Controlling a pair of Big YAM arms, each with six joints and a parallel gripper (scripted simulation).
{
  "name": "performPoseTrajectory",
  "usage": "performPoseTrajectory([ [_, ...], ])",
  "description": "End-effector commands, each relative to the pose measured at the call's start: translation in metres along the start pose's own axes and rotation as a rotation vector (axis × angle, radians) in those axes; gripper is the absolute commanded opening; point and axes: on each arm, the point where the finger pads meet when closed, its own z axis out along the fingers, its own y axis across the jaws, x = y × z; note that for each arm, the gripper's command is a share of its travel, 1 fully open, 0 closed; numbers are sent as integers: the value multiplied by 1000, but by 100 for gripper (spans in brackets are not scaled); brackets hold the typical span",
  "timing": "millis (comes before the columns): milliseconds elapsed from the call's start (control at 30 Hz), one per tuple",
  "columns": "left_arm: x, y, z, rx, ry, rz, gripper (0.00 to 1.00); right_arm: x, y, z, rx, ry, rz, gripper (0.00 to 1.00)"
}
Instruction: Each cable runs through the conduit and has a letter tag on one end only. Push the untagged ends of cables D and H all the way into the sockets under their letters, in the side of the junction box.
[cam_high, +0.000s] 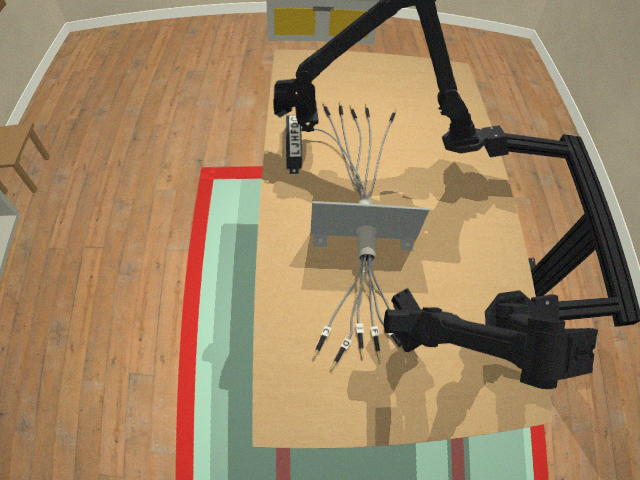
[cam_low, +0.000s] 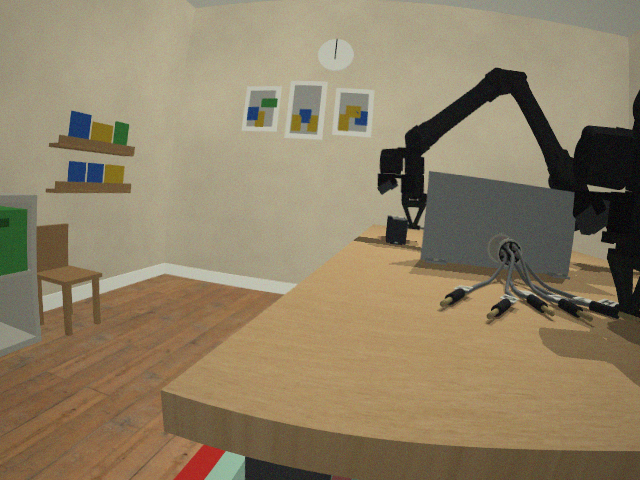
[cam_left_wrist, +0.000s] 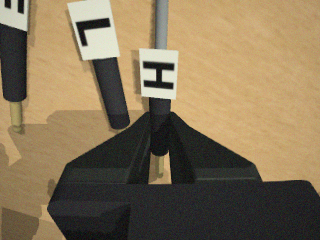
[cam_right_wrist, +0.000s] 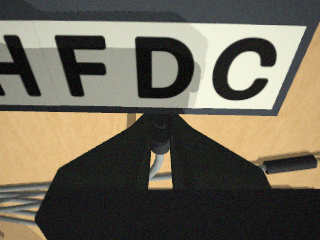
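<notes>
One plug up to the box at D, H still to be plugged in.
Clenched with the left claw on the black cylindrical H-tagged plug; past the upright grey panel, clenched with the right claw on an untagged black plug, presumably D's, under D on the dark lettered junction box. Can't tell depth.
</notes>
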Motion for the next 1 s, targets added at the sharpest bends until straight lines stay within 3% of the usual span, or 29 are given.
performPoseTrajectory([
  [0, -1, 1, 0, -2, -3, -2, 5, -45, 6, -8, -3, -68, 7, 5],
  [367, -1, 1, 0, -2, -3, -2, 5, -45, 6, -8, -3, -67, 5, 5],
  [433, -1, 1, 0, -2, -3, -2, 5, -33, -3, -8, 3, -72, 13, 5],
  [533, -1, 1, 0, -2, -3, -2, 5, -33, 5, -13, -1, -81, 11, 33],
  [967, -1, 1, 0, -2, -3, -2, 5, -37, 0, -40, 3, -133, 45, 35],
])
